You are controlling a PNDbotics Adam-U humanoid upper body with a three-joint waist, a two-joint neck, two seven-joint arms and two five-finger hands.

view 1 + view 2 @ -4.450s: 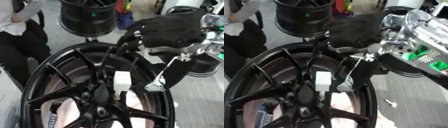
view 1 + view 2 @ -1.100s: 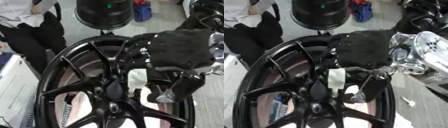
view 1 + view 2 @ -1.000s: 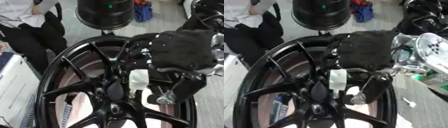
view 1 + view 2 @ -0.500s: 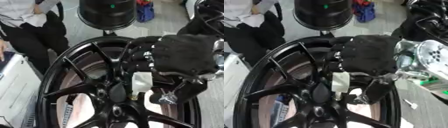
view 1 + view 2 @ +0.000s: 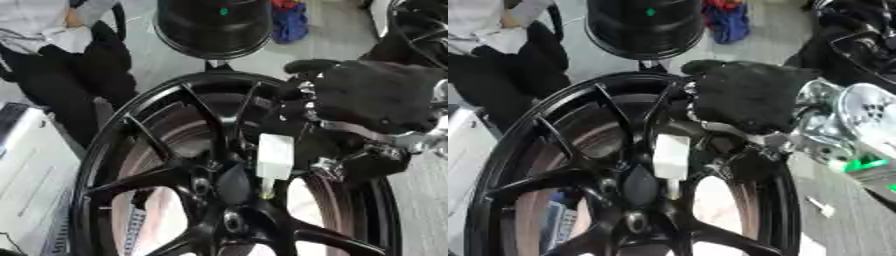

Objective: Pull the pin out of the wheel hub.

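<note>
Left eye view: the right hand, gloved, is above the wheel's right rim; whether its fingers grip cannot be told. The white pin stands just right of the hub.

Right eye view: pull the pin straight along its axis, clear of the spokes.

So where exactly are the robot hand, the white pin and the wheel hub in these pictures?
robot hand (image 5: 376,97): left eye view, back of the black glove.
white pin (image 5: 275,156): left eye view, middle of its white block.
wheel hub (image 5: 639,186): right eye view, black centre where the spokes meet.
</note>
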